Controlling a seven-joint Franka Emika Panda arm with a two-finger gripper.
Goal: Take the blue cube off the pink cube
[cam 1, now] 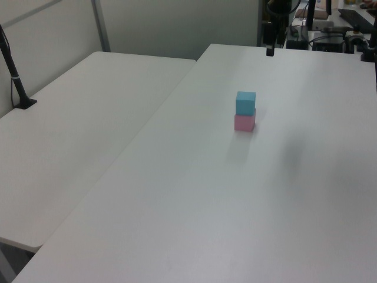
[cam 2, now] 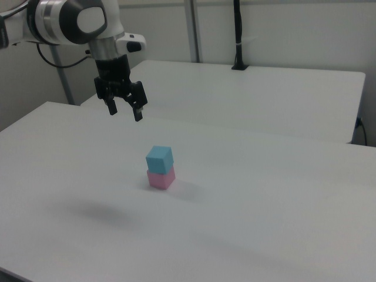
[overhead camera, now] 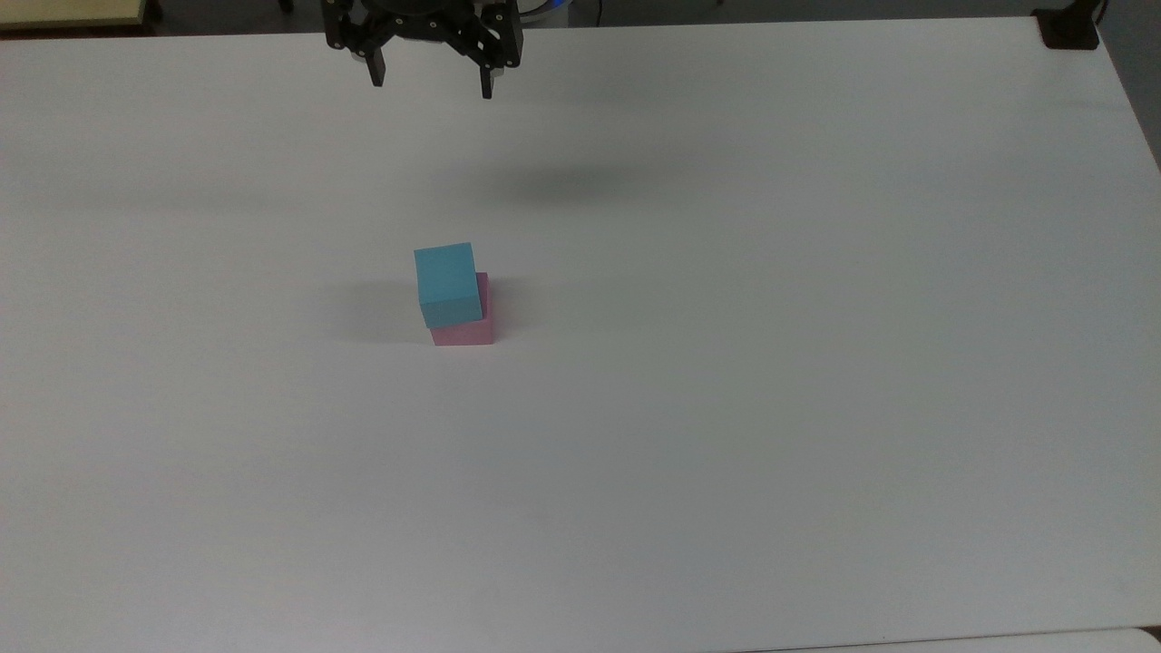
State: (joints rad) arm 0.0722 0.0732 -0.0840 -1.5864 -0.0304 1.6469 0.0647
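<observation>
The blue cube (overhead camera: 446, 283) sits on top of the pink cube (overhead camera: 467, 328), near the middle of the white table (overhead camera: 816, 363), turned slightly so the pink cube's edge shows at the top view's right. The gripper (overhead camera: 432, 83) hangs in the air well apart from the stack, at the top view's upper edge, its fingers spread wide and holding nothing. In the right view the gripper (cam 2: 124, 111) hovers up and to the left of the cubes.
</observation>
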